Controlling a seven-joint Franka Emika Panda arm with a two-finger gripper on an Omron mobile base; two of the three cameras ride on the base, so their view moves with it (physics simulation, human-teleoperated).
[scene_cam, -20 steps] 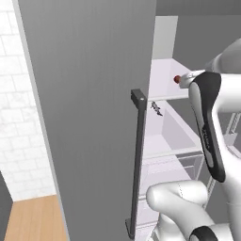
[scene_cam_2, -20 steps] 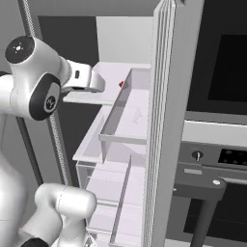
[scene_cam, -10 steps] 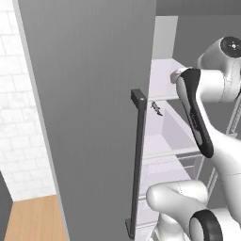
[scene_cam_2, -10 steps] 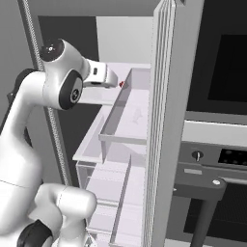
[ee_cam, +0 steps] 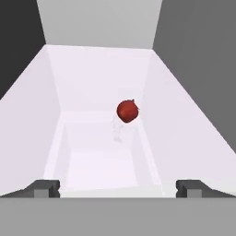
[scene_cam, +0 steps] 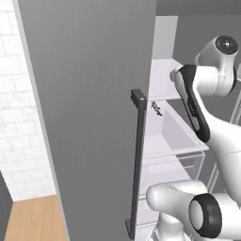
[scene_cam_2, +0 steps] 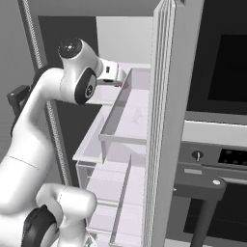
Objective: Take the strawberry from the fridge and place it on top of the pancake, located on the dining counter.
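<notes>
We are reaching deeper into the tall grey fridge (scene_cam: 94,117) than a second ago — two-finger gripper (ee_cam: 118,186) spread wide, empty — closing on the tiny red strawberry (ee_cam: 127,111).

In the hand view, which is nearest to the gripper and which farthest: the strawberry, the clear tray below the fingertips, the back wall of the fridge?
From the open gripper, in the hand view:
1. The clear tray, just beyond the fingertips, low in the view.
2. The strawberry, further in on the white shelf, slightly right of centre.
3. The back wall of the fridge, at the top.
</notes>
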